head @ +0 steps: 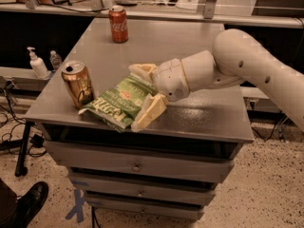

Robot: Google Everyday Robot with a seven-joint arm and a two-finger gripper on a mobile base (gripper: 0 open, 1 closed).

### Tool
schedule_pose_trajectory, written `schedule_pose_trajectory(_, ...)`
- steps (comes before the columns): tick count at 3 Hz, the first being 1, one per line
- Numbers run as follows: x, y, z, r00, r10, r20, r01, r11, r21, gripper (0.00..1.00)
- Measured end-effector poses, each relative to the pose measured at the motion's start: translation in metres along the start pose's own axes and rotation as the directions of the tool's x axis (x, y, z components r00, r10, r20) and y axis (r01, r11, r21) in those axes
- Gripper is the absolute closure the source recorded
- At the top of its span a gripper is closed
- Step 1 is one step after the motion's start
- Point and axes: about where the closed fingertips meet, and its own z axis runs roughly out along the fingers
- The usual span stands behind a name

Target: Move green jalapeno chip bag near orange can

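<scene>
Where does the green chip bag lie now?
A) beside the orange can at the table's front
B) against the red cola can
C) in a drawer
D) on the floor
A: the green jalapeno chip bag lies by the orange can, with the gripper open astride its other end.

Lab-like workroom: a grey metal drawer cabinet (pixel 137 160) on a speckled floor (pixel 266 194), loose cables (pixel 9 122), a pump bottle (pixel 37 63) and a long bench (pixel 156 13) behind. The robot's hand (pixel 142 96), fingers spread, sits near the tabletop (pixel 190 37) front.
</scene>
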Motion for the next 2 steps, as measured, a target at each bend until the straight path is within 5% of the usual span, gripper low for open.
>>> schedule_pose_trajectory(1, -0.02, -0.022, -0.03, 0.995, -0.086, -0.046, 0.09, 0.9924, 0.083, 0.0)
schedule_pose_trajectory(2, -0.051, -0.049, -0.084, 0.971, -0.208, -0.119, 0.228, 0.9539, 0.195, 0.0)
